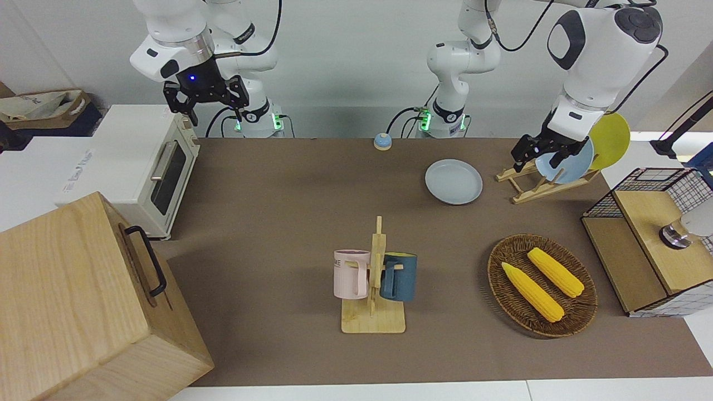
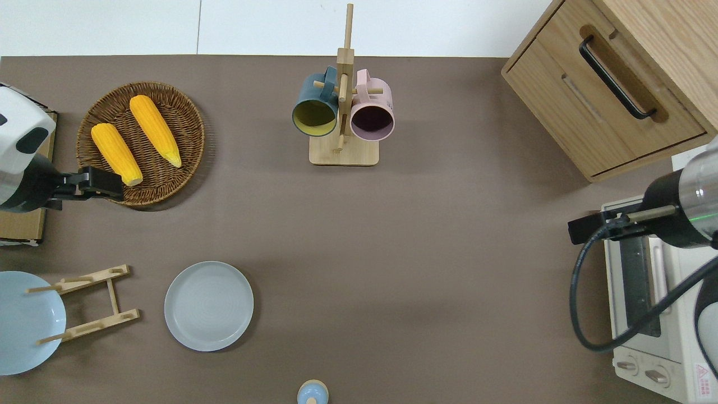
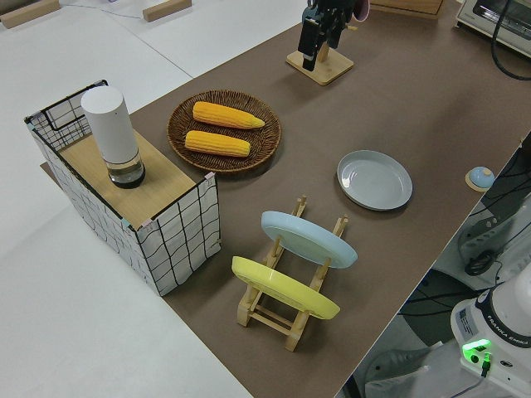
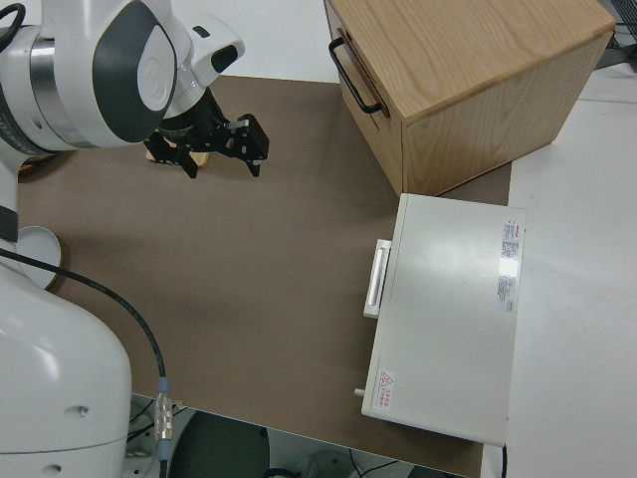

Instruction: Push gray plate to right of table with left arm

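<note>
The gray plate (image 1: 453,181) (image 2: 208,306) (image 3: 374,179) lies flat on the brown table (image 1: 267,223), close to the robots' edge, beside a wooden dish rack (image 1: 529,186). My left gripper (image 1: 537,157) (image 2: 112,188) hangs in the air, open and holding nothing. In the overhead view it is over the rim of the wicker basket (image 2: 185,101), apart from the gray plate. The right arm is parked, its gripper (image 1: 207,106) (image 4: 221,159) open and empty.
The rack holds a sky-blue plate (image 3: 307,239) and a yellow plate (image 3: 282,288). Two corn cobs lie in the basket. A mug tree (image 1: 374,317) stands mid-table; a toaster oven (image 1: 139,161) and a wooden cabinet (image 1: 72,301) are at the right arm's end. A small blue knob (image 1: 382,141) sits near the robots.
</note>
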Available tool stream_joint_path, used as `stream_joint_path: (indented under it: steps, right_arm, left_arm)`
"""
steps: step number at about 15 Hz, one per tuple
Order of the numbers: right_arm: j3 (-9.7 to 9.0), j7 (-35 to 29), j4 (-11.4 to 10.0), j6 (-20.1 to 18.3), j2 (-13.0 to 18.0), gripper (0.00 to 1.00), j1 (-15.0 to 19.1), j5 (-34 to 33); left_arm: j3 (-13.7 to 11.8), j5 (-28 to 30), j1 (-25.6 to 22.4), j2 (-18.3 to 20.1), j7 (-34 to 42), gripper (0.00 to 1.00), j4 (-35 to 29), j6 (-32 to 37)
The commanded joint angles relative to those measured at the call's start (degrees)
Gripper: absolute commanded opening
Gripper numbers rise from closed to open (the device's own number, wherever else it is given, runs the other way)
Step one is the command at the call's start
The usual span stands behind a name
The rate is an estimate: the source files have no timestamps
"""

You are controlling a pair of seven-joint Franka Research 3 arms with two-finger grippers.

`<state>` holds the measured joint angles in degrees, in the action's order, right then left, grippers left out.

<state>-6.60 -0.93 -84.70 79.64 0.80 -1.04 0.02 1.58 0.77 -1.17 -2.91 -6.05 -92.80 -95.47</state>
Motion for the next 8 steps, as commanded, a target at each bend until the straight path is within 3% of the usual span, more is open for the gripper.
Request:
stream_joint_path:
  steps: [1, 8]
  right_arm:
    - [-0.88, -0.74, 0.5, -0.89, 0.17, 0.983, 1.13, 0.25]
    - [-0.96, -0.74, 0.5, -0.89, 0.17, 0.983, 1.13, 0.33]
  left_arm:
    - [-0.7, 0.63, 0.47, 1.24, -0.17, 1.0, -1.51, 0.63]
    - [-0.79, 0.63, 0.29, 1.68, 0.87, 1.0, -3.26, 1.6]
